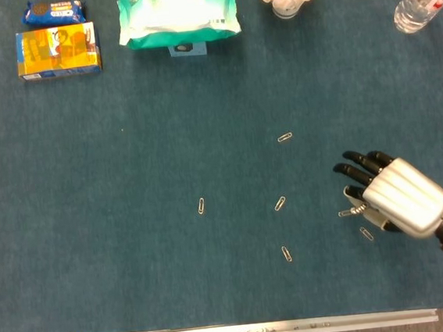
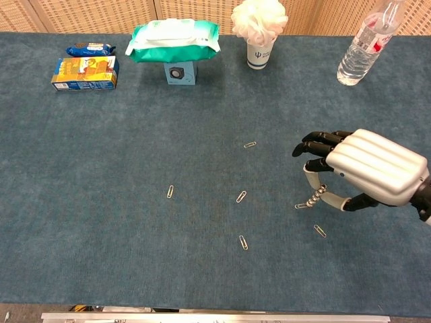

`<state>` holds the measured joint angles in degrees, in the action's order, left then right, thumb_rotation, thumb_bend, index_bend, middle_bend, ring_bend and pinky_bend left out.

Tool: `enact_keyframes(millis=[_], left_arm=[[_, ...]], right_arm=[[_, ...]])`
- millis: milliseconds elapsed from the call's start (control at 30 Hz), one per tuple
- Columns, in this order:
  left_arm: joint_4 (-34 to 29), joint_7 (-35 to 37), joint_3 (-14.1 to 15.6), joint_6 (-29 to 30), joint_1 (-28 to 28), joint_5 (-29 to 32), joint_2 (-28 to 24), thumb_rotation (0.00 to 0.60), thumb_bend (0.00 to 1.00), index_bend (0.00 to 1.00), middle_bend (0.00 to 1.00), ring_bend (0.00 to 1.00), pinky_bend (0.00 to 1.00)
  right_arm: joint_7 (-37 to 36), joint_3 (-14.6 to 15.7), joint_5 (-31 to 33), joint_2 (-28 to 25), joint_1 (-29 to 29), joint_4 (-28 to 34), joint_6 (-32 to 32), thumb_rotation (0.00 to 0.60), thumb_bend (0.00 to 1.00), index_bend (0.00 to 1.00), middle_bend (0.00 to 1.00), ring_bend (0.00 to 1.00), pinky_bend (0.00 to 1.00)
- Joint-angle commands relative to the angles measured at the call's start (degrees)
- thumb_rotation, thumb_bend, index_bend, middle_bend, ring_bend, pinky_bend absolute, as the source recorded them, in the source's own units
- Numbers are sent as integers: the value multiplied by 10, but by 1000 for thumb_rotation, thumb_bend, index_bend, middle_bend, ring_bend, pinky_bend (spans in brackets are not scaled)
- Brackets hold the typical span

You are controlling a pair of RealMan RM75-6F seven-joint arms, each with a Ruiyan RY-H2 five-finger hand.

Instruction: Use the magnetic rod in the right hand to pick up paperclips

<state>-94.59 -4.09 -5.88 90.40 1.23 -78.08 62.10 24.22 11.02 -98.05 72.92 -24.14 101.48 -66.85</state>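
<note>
We are holding the rod (image 2: 316,197) in our right hand (image 2: 367,168), pinched between thumb and one fingertip, its tip angling down toward the table (image 2: 101,202) with one clip (image 2: 301,206) clinging to the end. Just at five o'clock of that tip, the nearest loose clip (image 2: 320,231) is lying flat, and that looks to us like the one to take now: we are judging it best to lower the tip straight onto it, keeping the rod low and the sweep short so the clip already hanging is not knocked off. Going outward, three more are lying at nine o'clock of the hand, one (image 2: 241,196) near the middle, one (image 2: 243,242) nearer the front edge, one (image 2: 170,191) well off to nine o'clock, and another (image 2: 250,145) is sitting at eleven o'clock. The cloth between them is open, so we are seeing free room to slide toward nine o'clock. The front edge is lying near at six o'clock of the hand. The bottle (image 2: 363,40), cup (image 2: 259,50), wipes (image 2: 174,37) and snack boxes (image 2: 84,73) are lining the far side at twelve o'clock, well apart from our work. Our left hand is not showing in either view.
</note>
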Motion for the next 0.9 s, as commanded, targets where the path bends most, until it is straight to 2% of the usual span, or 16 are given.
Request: enact_keyframes(millis=[33, 267, 900], left_arm=[[-1, -3, 0, 0, 0, 1, 1, 600, 54, 222, 161, 136, 310], [-1, -6, -1, 1, 0, 2, 1, 600, 54, 222, 161, 136, 310], [-1, -2, -2, 2, 1, 2, 1, 600, 54, 222, 161, 136, 310]], right_arm=[[-14, 10, -15, -11, 3, 2, 1, 600, 312, 562, 244, 143, 296], [-37, 23, -33, -25, 11, -6, 2, 600, 312, 562, 244, 143, 296], [-47, 25, -47, -26, 25, -21, 19, 600, 313, 562, 244, 143, 296]])
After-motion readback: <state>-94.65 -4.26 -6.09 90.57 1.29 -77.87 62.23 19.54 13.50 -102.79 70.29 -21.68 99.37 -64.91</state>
